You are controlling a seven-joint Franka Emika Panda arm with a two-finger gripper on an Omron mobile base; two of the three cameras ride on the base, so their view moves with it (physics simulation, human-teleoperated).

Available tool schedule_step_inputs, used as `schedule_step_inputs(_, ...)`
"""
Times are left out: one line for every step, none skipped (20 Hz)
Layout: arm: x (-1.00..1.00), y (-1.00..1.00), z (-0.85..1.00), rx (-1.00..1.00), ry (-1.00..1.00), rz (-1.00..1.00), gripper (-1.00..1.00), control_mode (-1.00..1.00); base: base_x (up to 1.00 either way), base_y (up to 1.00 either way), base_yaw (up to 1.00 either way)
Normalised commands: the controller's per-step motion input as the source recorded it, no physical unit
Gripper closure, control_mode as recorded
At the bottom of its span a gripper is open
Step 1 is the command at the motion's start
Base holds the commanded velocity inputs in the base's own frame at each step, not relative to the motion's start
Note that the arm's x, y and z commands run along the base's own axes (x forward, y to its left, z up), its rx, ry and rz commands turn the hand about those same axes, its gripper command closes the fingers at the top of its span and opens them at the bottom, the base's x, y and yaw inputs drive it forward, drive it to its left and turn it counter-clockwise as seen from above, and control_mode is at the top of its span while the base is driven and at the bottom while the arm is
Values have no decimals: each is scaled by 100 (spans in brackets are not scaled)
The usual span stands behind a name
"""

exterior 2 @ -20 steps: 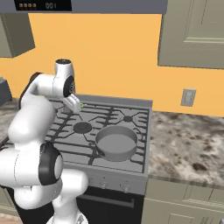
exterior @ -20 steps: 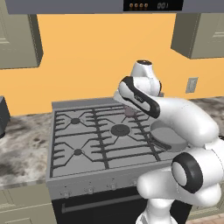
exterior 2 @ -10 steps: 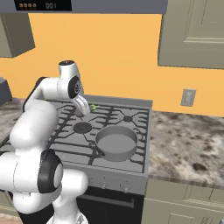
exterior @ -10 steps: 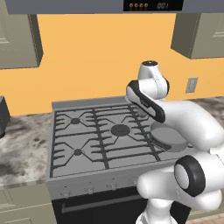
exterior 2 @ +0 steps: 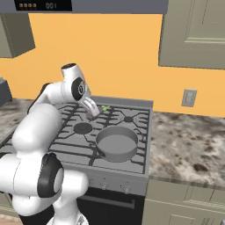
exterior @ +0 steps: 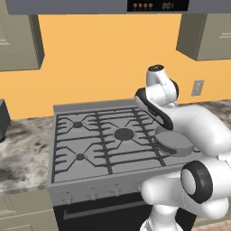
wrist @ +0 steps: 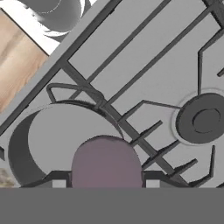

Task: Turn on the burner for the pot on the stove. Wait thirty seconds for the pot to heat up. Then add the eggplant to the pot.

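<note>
A dull purple eggplant (wrist: pixel 105 159) sits between my gripper's (wrist: pixel 106 178) two dark fingertips, so the gripper is shut on it. In the right base view the gripper (exterior 2: pixel 93 111) hangs over the stove (exterior 2: pixel 132 169), behind and to the left of the pot (exterior 2: pixel 116 143). The pot (wrist: pixel 52 140) is a shallow grey pan with nothing in it, lying just beneath and beside the eggplant in the hand view. It stands on the front right grate, partly behind my arm in the left base view (exterior: pixel 175 140). The burner under the pot is hidden.
The larger ringed middle burner (wrist: pixel 204 120) lies to one side of the gripper. Small knobs (exterior 2: pixel 124 190) line the stove front. Speckled counters flank the stove (exterior 2: pixel 189 145) (exterior: pixel 22 155). A range hood and cabinets hang above.
The arm has swung the gripper with the eggplant from the back left of the stove rightward and slightly down, closer to the pot. The pot has not moved.
</note>
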Motion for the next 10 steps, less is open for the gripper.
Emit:
schedule_step_inputs(0,-25,-16,-17,0,0,100,-100,0,0,0)
schedule_step_inputs(0,-24,-14,-15,0,0,100,-100,0,0,0)
schedule_step_inputs(1,-30,-27,-5,6,0,100,-100,0,0,0)
schedule_step_inputs(0,-46,-47,0,6,0,100,-100,0,0,0)
schedule_step_inputs(0,-49,-42,0,6,0,100,-100,0,0,0)
schedule_step_inputs(-4,-50,-44,-5,1,-3,100,-100,0,0,0)
schedule_step_inputs(0,-46,-56,0,15,0,100,-100,0,0,0)
schedule_step_inputs(0,-36,-34,-5,9,0,100,-100,0,0,0)
schedule_step_inputs(0,-46,-31,-5,5,0,100,-100,0,0,0)
schedule_step_inputs(0,-47,-14,0,7,0,100,-100,0,0,0)
